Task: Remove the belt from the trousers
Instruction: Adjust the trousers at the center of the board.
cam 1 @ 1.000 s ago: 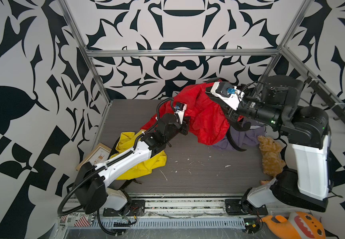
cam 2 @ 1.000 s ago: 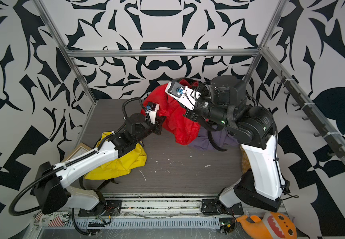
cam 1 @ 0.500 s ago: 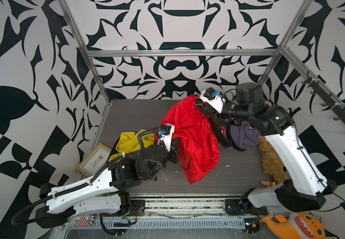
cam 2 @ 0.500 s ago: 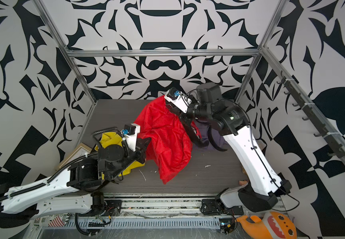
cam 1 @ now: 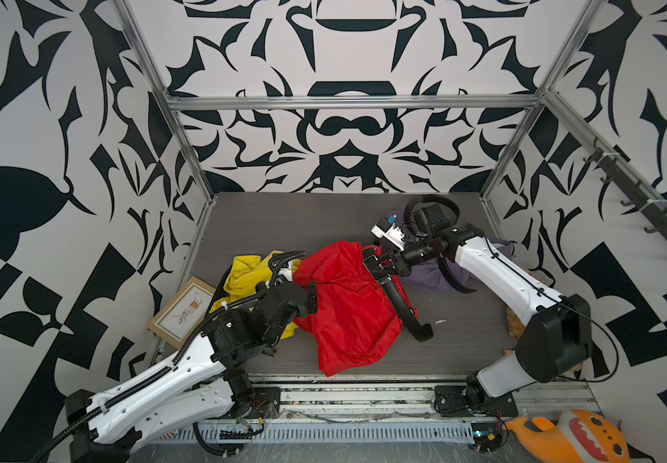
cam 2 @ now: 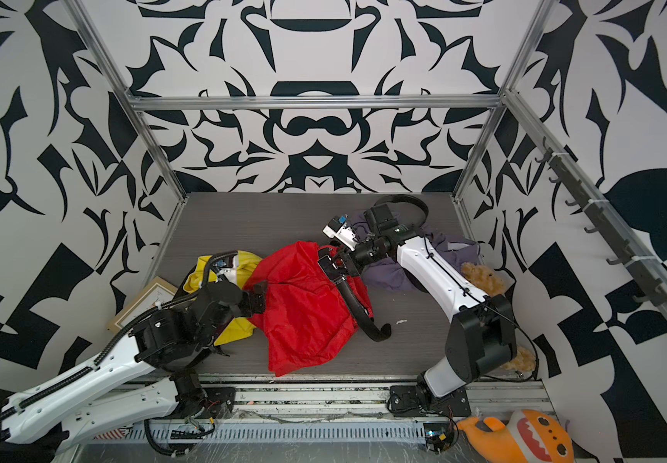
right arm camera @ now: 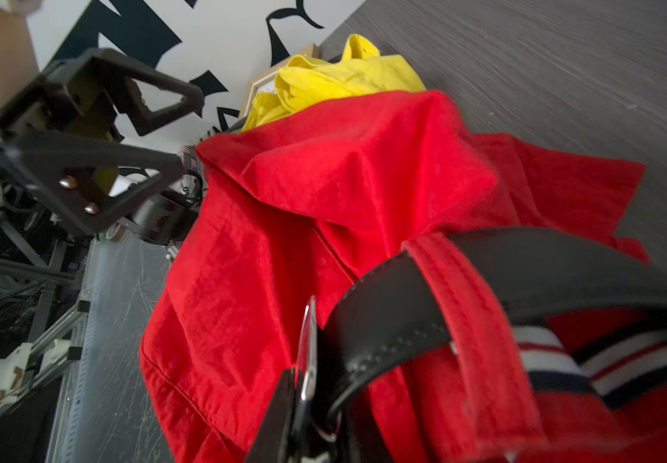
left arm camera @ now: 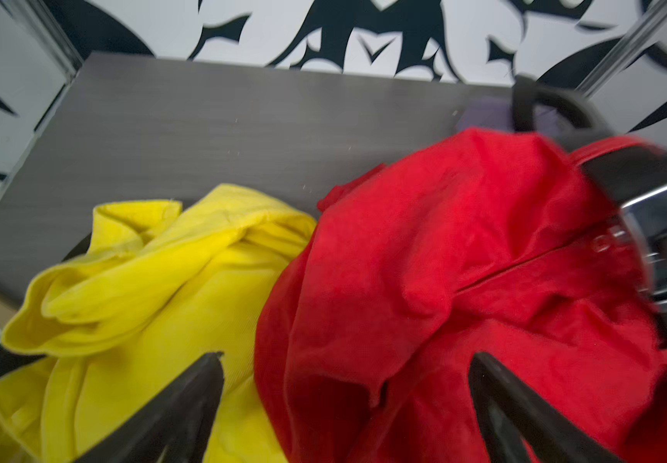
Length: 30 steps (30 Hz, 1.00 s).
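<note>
We are seeing trousers point(cam 1: 348, 308), red, lying crumpled on table point(cam 1: 284, 224), between yellow garment point(cam 1: 243, 276) and purple garment point(cam 1: 432, 276). Belt point(cam 1: 404, 308), black, is passing through red waistband loop point(right arm camera: 444, 288); free end is curling onto table beside trousers. Right gripper point(cam 1: 380, 266) is pinching belt at buckle point(right arm camera: 308, 348), jaws nearly closed. Left gripper point(left arm camera: 346, 356) is hovering at trousers' edge nearest yellow garment, fingers point(left arm camera: 187, 401) standing wide apart, gripping nothing. Picture frame point(cam 1: 181, 310) is lying just beside yellow garment.

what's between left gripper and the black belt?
Only red trousers cloth. In both top views they spread from the open left gripper to the black belt along their far edge.
</note>
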Each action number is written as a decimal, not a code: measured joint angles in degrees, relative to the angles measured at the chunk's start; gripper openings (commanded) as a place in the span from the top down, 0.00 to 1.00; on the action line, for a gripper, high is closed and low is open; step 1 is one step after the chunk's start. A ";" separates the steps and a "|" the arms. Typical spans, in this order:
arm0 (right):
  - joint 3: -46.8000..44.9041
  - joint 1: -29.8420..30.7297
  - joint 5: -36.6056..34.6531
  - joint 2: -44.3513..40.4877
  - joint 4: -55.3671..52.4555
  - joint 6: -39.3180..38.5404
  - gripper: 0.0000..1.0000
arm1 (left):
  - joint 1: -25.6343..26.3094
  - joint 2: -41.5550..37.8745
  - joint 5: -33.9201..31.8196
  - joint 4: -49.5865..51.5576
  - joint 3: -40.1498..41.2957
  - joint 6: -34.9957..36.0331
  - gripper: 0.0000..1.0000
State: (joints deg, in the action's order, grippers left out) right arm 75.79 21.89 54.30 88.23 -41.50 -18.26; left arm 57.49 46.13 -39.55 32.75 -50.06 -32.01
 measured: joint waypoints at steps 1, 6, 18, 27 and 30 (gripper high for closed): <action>0.24 -0.13 0.63 0.02 -0.55 -0.37 1.00 | 0.00 -0.04 0.68 -1.38 -1.42 2.10 0.01; 4.70 -0.79 3.52 0.37 -5.81 -4.09 1.00 | -3.13 7.65 10.62 -10.32 -8.07 14.84 0.01; 7.96 -1.18 5.16 0.37 -13.51 -8.81 1.00 | -18.71 36.28 38.36 -22.18 -10.69 28.06 0.01; 8.83 -3.30 5.25 2.99 -16.50 -11.52 1.00 | -25.75 51.63 60.35 -27.04 -16.09 31.43 0.97; 8.81 -5.05 4.48 6.91 -15.96 -11.06 0.93 | -26.97 50.01 62.05 -27.45 -11.96 29.24 0.98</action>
State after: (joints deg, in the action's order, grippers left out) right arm 84.60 16.84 58.78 95.13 -57.45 -29.32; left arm 30.52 96.14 22.50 5.30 -62.02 -2.76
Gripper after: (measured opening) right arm 0.174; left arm 0.052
